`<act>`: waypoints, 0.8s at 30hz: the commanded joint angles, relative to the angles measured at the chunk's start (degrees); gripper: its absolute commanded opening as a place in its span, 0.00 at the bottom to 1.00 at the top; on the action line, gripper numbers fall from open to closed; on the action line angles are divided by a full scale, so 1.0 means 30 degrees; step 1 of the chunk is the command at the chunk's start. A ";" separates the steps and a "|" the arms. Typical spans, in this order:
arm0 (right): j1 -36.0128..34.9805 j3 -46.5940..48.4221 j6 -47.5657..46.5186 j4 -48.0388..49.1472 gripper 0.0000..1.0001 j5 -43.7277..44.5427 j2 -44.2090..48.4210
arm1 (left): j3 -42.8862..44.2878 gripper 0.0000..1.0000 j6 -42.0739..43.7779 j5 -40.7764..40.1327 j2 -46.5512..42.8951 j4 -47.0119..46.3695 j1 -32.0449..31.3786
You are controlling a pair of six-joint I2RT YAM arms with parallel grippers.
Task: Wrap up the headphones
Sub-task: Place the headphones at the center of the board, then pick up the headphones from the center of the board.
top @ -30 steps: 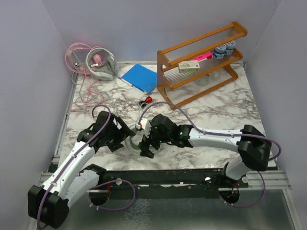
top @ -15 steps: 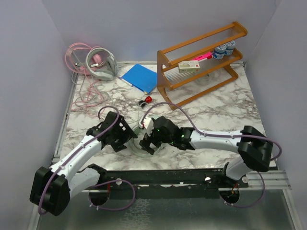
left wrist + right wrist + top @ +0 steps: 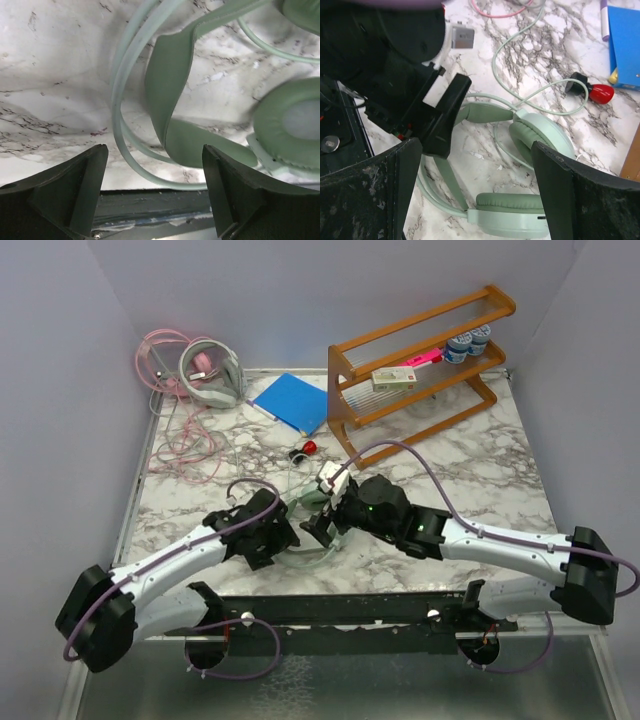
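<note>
- Movement first: since half a second ago the left tool (image 3: 285, 537) has slid right along the near part of the surface (image 3: 480, 470), and its arm now lies lower and more stretched out.
- The right arm has reached out as well. Its elbow has dropped toward the near right corner, and the right tool (image 3: 318, 527) has shifted a little farther from the near edge.
- The two tools now sit just beside each other over the mint green headphones (image 3: 312, 558), which lie near the middle of the surface, close to the near edge.
- The left tool is spread wide. In its wrist view the mint headband (image 3: 170, 85) and a loop of mint cable (image 3: 125, 75) lie on the marble between the fingers, unpinched.
- The right tool is also wide and grips nothing. Its wrist view shows both ear cups (image 3: 540, 135) below it, with the left tool's dark finger over the headband.
- The pink headphones (image 3: 200, 362) and silver-grey headphones (image 3: 212, 378) have not moved from the far left corner. The loose pink cable (image 3: 178, 445) trails nearer along the left side.
- A wooden rack (image 3: 345, 425) at far right holds two small tins (image 3: 468, 341), a pink marker (image 3: 425, 358) and a small box (image 3: 393, 378) on its upper shelves.
- A blue folder (image 3: 293, 401) lies left of the rack.
- A red-and-black object (image 3: 306, 450) sits just beyond the tools, with the mint cable curving past it.
</note>
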State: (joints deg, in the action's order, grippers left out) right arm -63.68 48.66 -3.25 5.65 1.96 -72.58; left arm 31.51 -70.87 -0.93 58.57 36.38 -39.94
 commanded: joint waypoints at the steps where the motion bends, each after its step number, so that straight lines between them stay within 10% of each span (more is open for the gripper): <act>1: -0.0014 -0.0502 0.0184 0.0090 1.00 0.1051 0.1378 | 0.1727 0.82 -0.2156 -0.3064 0.2661 0.1687 -0.1449; 24: 0.0316 -0.1974 0.0928 -0.1026 1.00 0.3790 0.5505 | 0.3435 0.63 -0.2369 -0.6208 0.6903 0.2490 -0.2462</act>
State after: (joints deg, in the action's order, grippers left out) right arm -62.94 42.98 -1.19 3.95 11.42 -56.60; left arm 41.76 -75.96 -19.18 78.35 42.13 -47.40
